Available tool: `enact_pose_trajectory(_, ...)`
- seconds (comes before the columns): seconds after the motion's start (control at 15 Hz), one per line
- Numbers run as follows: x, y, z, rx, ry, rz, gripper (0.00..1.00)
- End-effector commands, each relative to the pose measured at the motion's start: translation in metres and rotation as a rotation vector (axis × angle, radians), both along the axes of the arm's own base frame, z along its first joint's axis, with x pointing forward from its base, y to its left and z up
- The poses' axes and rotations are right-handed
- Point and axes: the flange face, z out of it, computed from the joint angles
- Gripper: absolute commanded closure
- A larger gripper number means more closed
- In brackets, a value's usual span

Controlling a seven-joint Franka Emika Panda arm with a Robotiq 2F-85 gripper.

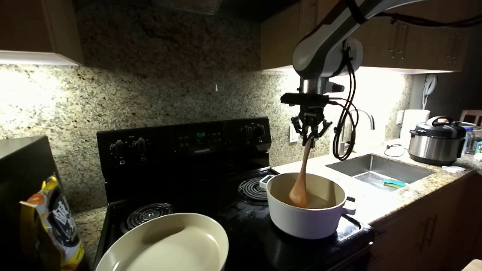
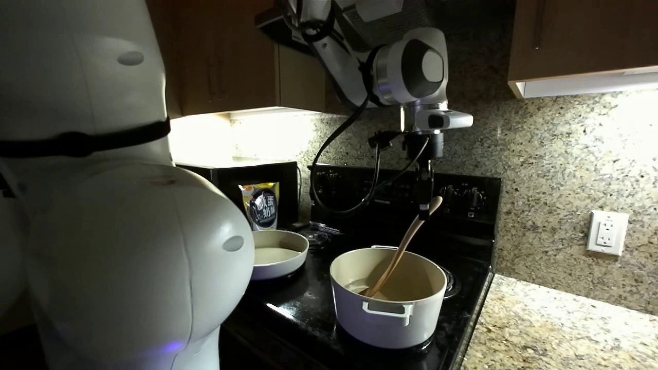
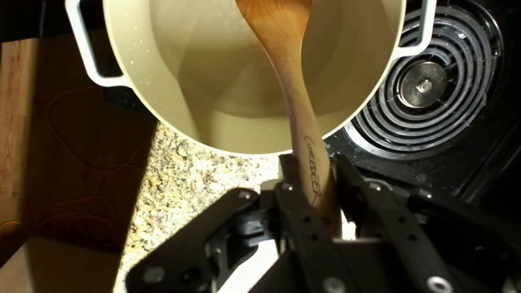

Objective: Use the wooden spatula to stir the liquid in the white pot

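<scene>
The white pot point(image 1: 307, 222) stands on the front of the stove; it also shows in an exterior view point(image 2: 378, 326) and the wrist view point(image 3: 158, 89). Clear, shallow liquid appears to lie in it. The wooden spatula point(image 1: 301, 180) leans tilted in the pot, its wide end down inside; it also shows in an exterior view point(image 2: 398, 252) and the wrist view point(image 3: 291, 77). My gripper point(image 1: 308, 142) is above the pot, shut on the spatula's handle, as the wrist view shows point(image 3: 313, 162) and an exterior view too point(image 2: 424, 213). The spatula's lower tip is cut off in the wrist view.
A cream oval dish point(image 1: 222, 241) stands beside the pot on the stove point(image 1: 241, 226). A coil burner point(image 3: 423, 85) lies behind the pot. A sink point(image 1: 399, 169), steel cooker point(image 1: 433, 146), yellow-black bag point(image 1: 62, 222) and overhead cabinets point(image 1: 376, 49) surround the stove.
</scene>
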Motion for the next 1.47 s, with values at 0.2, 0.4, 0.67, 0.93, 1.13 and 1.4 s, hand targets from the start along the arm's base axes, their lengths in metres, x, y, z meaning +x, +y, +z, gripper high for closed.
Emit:
enact_pose_trajectory(0.2,0.025,-0.036,0.004,-0.002,0.006,-0.052,0.9)
enact_pose_trajectory(0.4,0.019,-0.05,0.006,-0.001,0.01,-0.09,0.91)
enact_pose_trajectory(0.67,-0.004,-0.058,-0.002,0.032,0.02,-0.142,0.91)
enact_pose_trajectory(0.93,-0.024,-0.042,-0.014,0.053,0.035,-0.139,0.91)
enact_pose_trajectory(1.13,-0.025,-0.02,-0.02,0.066,0.036,-0.102,0.9)
enact_pose_trajectory(1.4,-0.007,-0.008,-0.015,0.062,0.038,-0.083,0.91)
